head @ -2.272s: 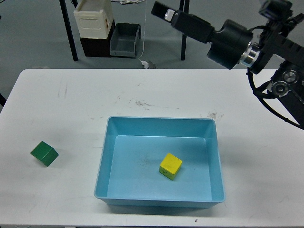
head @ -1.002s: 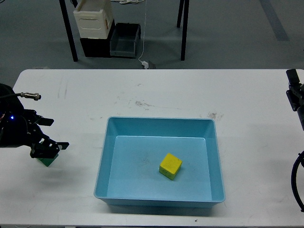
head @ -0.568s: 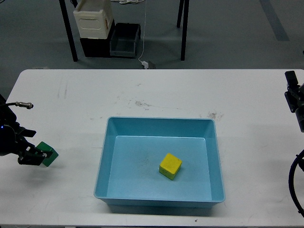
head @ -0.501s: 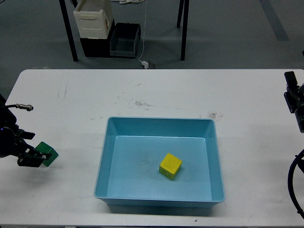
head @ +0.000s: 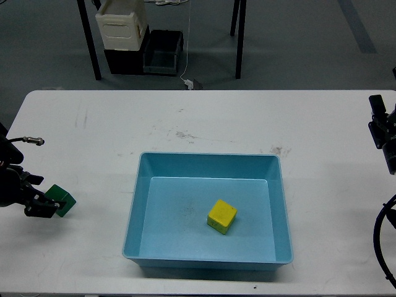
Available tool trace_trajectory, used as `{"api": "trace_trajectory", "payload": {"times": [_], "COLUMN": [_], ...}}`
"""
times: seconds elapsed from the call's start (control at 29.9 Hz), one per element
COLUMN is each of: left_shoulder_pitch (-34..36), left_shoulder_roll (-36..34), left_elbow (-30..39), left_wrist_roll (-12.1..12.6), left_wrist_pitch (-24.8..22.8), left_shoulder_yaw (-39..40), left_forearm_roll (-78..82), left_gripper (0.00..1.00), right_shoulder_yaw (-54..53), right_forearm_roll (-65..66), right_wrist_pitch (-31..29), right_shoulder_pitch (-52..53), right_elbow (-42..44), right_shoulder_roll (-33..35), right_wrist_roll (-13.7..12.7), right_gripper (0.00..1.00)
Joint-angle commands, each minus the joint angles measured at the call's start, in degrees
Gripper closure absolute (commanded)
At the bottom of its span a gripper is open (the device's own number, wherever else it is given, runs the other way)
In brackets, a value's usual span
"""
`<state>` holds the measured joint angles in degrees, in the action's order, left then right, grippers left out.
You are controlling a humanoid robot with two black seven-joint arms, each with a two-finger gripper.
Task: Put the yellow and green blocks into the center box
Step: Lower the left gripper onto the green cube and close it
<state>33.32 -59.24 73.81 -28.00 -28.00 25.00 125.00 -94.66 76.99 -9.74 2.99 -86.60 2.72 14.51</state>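
Observation:
The green block lies on the white table at the far left. My left gripper comes in from the left edge and its dark tip is against the block's left side; its fingers cannot be told apart. The yellow block lies inside the light blue box in the middle of the table, right of its centre. A black part of my right arm shows at the right edge, well clear of the box; its fingers cannot be made out.
Beyond the table's far edge, on the floor, stand a cream container, a grey bin and dark table legs. A cable hangs at the right edge.
My right arm swung from above the table's back right out to the right edge. My left arm came in over the green block, drew back left, and has stayed still at it since.

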Motion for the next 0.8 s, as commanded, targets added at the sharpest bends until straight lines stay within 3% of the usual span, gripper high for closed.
{"api": "trace_trajectory", "payload": {"times": [0.0,0.27,0.43,0.63,0.77], "left_shoulder_pitch": [-0.1,-0.1,-0.3,-0.4,-0.4], "left_shoulder_roll": [0.9,2.2,2.3,3.5,3.5], "left_elbow": [-0.3,-1.7,-2.4,-5.5,-5.7], "left_wrist_roll": [0.0,0.0,0.0,0.0,0.0], "left_wrist_pitch": [0.0,0.0,0.0,0.0,0.0], "left_shoulder_yaw": [-0.2,-0.2,-0.4,-0.4,-0.4], "left_forearm_roll": [0.0,0.0,0.0,0.0,0.0], "left_gripper": [0.00,0.06,0.23,0.59,0.70], "right_shoulder_yaw": [0.0,-0.1,-0.1,-0.1,0.0], "right_forearm_roll": [0.0,0.0,0.0,0.0,0.0], "right_wrist_pitch": [0.1,0.8,1.4,1.9,2.0], "right_shoulder_pitch": [0.0,-0.1,-0.4,-0.4,-0.4], "right_elbow": [0.0,0.0,0.1,0.1,0.2], "right_shoulder_roll": [0.0,0.0,0.0,0.0,0.0], "right_wrist_roll": [0.0,0.0,0.0,0.0,0.0], "right_gripper": [0.01,0.01,0.01,0.01,0.01]}}
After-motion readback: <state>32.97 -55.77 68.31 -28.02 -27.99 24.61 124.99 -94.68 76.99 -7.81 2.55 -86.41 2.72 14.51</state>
